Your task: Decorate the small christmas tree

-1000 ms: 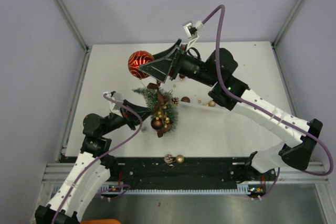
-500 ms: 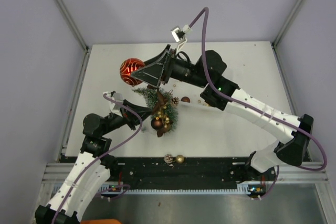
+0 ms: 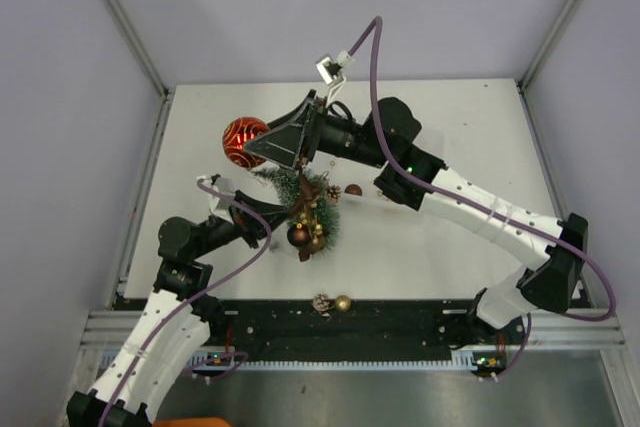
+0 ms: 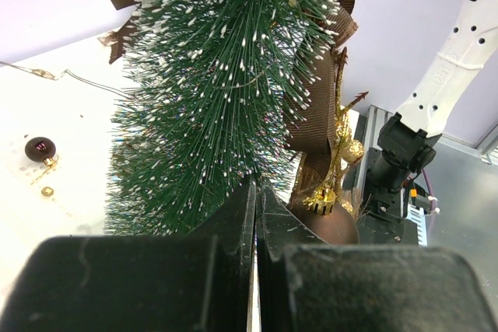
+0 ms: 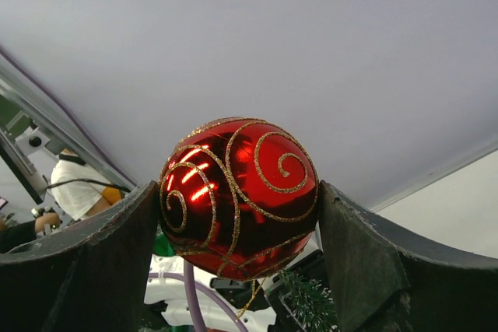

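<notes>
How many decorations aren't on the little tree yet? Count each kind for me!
Red swirly bauble, held in the right gripper: 1
Brown bauble: 1
Gold bauble: 1
Pinecones: 2
Total: 5 seen from above; more may be hidden.

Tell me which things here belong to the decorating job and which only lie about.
In the job: small christmas tree, red bauble in the right gripper.
Lying about: pinecone and gold ball at the near edge, dark bauble beside the tree.
</notes>
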Action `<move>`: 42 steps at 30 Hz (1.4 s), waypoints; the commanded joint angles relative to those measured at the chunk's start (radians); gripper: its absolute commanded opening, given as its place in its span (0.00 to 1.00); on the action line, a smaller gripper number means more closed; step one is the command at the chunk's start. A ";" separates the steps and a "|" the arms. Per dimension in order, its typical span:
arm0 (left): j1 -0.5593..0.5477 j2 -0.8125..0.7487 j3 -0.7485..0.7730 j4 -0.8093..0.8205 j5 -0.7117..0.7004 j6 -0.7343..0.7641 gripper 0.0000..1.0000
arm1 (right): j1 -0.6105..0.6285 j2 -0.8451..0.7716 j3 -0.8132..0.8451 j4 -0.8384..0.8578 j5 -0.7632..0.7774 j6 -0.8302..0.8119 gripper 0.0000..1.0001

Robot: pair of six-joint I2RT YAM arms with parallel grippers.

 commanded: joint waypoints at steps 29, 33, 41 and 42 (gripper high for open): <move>-0.003 -0.030 -0.006 0.051 -0.014 -0.008 0.00 | 0.012 -0.050 0.031 -0.047 0.056 -0.077 0.47; -0.003 -0.030 -0.008 0.049 -0.012 -0.008 0.00 | 0.006 -0.067 0.016 -0.049 0.064 -0.077 0.46; -0.003 -0.029 -0.006 0.048 -0.014 -0.009 0.00 | -0.006 -0.094 -0.017 -0.047 0.067 -0.077 0.46; -0.003 -0.029 -0.005 0.048 -0.014 -0.008 0.00 | -0.008 -0.099 -0.021 -0.046 0.069 -0.078 0.45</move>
